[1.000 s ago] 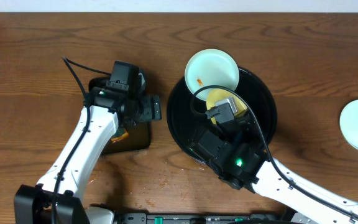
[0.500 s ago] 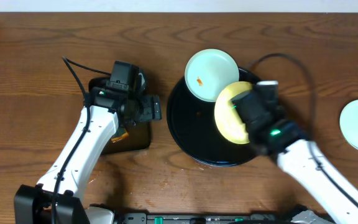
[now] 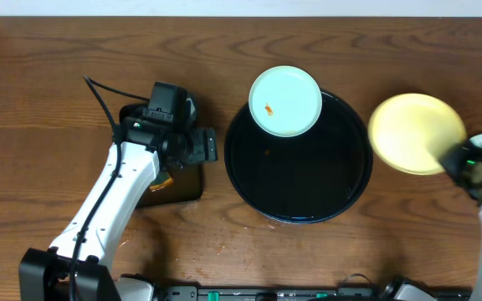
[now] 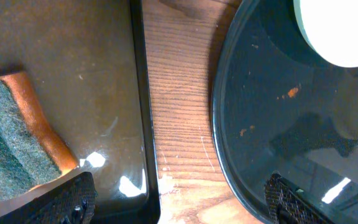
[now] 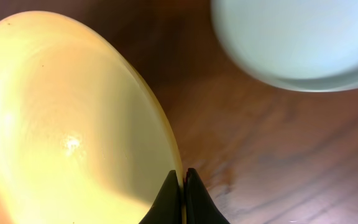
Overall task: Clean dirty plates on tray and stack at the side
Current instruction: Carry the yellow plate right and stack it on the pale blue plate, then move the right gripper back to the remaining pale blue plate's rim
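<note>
We note a wooden table [image 3: 40, 84]. The right gripper [image 5: 182, 186] is clamped on the yellow plate [image 3: 412, 132], right of the round tray [image 3: 299, 196]. The left gripper [image 4: 182, 202], jaws apart, hangs between it and the rectangular tray [image 4: 104, 74].

Dark brown wood-grain surface [image 3: 40, 84] fills nearly the whole overhead view, with the grain running left to right and even lighting. Thin white strip [image 3: 241, 7] runs along its far edge; can't tell whether that's wall or floor.

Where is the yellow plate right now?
In the overhead view the yellow plate is on the right, just beyond the round black tray, its rim pinched in the right gripper. The right wrist view shows a pale blue plate close by.
</note>
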Controlling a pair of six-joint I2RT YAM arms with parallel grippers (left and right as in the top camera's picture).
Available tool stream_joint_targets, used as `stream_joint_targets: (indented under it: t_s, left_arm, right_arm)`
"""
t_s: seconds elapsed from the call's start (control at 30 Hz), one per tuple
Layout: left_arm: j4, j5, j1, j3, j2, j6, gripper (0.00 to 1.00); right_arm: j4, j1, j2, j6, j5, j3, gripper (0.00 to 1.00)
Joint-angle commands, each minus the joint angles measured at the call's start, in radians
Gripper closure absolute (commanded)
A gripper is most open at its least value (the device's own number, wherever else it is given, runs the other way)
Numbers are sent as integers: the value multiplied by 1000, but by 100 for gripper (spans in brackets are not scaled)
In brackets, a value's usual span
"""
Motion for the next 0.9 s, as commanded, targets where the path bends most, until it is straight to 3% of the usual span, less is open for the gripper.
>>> stream_joint_targets:
  t_s: [0.0, 0.33, 0.63, 0.67, 0.73, 0.77, 0.87]
  left_arm:
    - [-3, -13, -2, 15, 0, 3, 12]
    - [-3, -13, -2, 15, 0, 3, 12]
    - [-3, -13, -2, 15, 0, 3, 12]
    - [-3, -13, -2, 15, 0, 3, 12]
    - [-3, -13, -2, 15, 0, 3, 12]
    - [-3, -13, -2, 15, 0, 3, 12]
    - [-3, -13, -2, 15, 0, 3, 12]
  right_arm:
    - [26, -145, 45, 42, -83, 20, 99]
    - [197, -395, 192, 119, -41, 20, 99]
    - [274, -434, 321, 54, 27, 20, 99]
    - [285, -434, 325, 53, 20, 20, 95]
    - [320, -433, 325, -9, -81, 21, 66]
    - [334, -433, 322, -31, -150, 25, 57]
    - [351, -424, 311, -31, -283, 41, 52]
